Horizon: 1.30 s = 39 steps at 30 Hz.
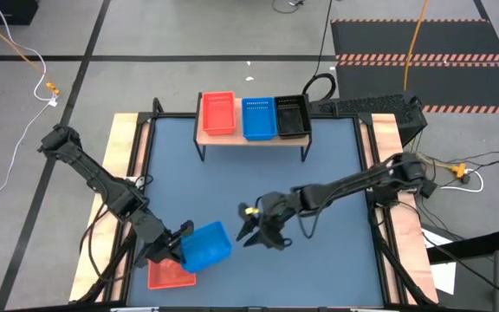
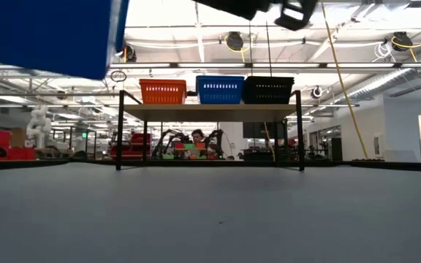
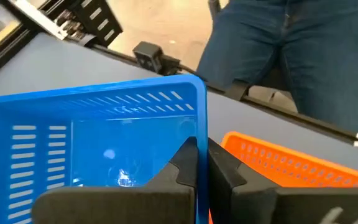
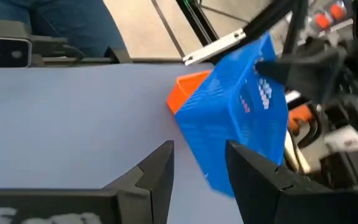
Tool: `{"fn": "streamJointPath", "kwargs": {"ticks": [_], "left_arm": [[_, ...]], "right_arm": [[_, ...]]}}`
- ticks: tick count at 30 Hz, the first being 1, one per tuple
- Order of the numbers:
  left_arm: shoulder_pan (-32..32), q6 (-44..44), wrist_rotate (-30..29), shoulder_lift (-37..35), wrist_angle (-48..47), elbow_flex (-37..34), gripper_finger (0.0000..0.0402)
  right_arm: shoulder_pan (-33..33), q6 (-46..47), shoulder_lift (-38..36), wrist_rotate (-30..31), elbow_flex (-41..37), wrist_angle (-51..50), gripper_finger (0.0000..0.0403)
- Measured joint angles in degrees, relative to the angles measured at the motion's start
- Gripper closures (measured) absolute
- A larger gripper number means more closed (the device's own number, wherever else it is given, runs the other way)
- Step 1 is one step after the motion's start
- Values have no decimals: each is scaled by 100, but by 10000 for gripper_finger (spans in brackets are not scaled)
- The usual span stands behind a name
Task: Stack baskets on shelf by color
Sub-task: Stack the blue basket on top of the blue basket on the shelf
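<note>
Shelf (image 1: pixel 251 139) at the table's far edge carries red, blue and black baskets (image 1: pixel 217 113) in a row. The left gripper (image 1: pixel 180 243) pinches the rim of a blue basket (image 1: pixel 206 247), lifted and tilted, partly hiding a red basket (image 1: pixel 165 276) beneath. The right gripper (image 1: pixel 251 230) hovers just beside, fingers parted, empty. In the low view the lifted basket is cut off.
</note>
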Motion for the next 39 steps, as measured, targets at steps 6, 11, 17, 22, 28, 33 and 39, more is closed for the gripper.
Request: {"fn": "streamJointPath", "kwargs": {"ticks": [6, 11, 17, 22, 28, 33, 39], "left_arm": [[-1, 364, 715, 0, 176, 0, 394], [-1, 456, 791, 0, 201, -2, 386], [32, 825, 955, 105, 202, -4, 394], [131, 999, 1036, 400, 263, -4, 384], [338, 1308, 1239, 612, 423, -4, 391], [531, 1730, 1286, 597, 575, -4, 382], [811, 1718, 1413, 595, 582, -11, 392]], "right_arm": [[27, -190, 540, -495, 664, 84, 266], [25, -191, 934, -888, 975, 132, 266], [19, -190, 1251, -914, 1007, 668, 266], [-31, -147, 1328, -887, 1009, 1064, 266], [-56, 153, 1328, -1449, 1009, 970, 273], [-54, 271, 1322, -1611, 1009, 670, 312], [-56, 531, 1318, -1698, 1007, 400, 379]]}}
